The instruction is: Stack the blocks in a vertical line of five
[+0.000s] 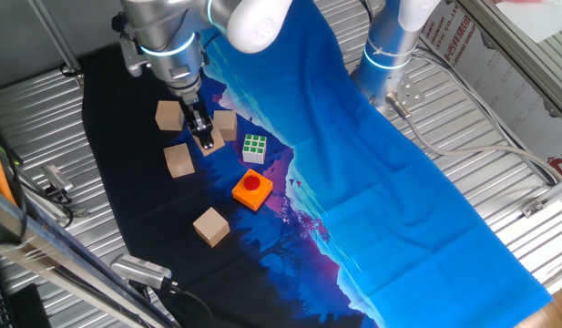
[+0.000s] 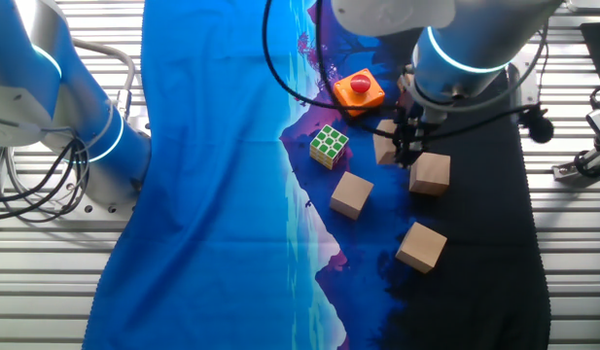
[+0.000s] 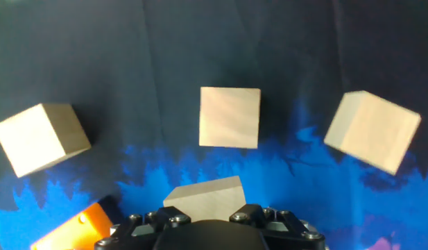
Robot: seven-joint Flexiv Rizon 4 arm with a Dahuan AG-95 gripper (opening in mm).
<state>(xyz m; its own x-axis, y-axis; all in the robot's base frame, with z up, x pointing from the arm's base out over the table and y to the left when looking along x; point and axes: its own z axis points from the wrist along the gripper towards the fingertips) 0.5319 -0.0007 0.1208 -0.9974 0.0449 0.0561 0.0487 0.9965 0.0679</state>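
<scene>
Five light-tan wooden blocks lie apart on the cloth, none stacked. My gripper (image 1: 206,138) is low over the dark cloth, shut on one block (image 1: 211,146), which fills the space between the jaws in the hand view (image 3: 205,194). In the other fixed view the gripper (image 2: 405,148) partly hides that block (image 2: 383,146). Other blocks sit behind it (image 1: 169,116), to its right (image 1: 225,125), in front of it (image 1: 179,160) and further forward (image 1: 210,226). Three blocks show ahead in the hand view: left (image 3: 40,137), middle (image 3: 230,117), right (image 3: 373,130).
A green-and-white puzzle cube (image 1: 254,148) stands just right of the gripper. A flat orange block with a red button (image 1: 251,189) lies in front of it. A blue and black cloth (image 1: 372,182) covers the metal table. A second arm's base (image 1: 390,46) stands at the back.
</scene>
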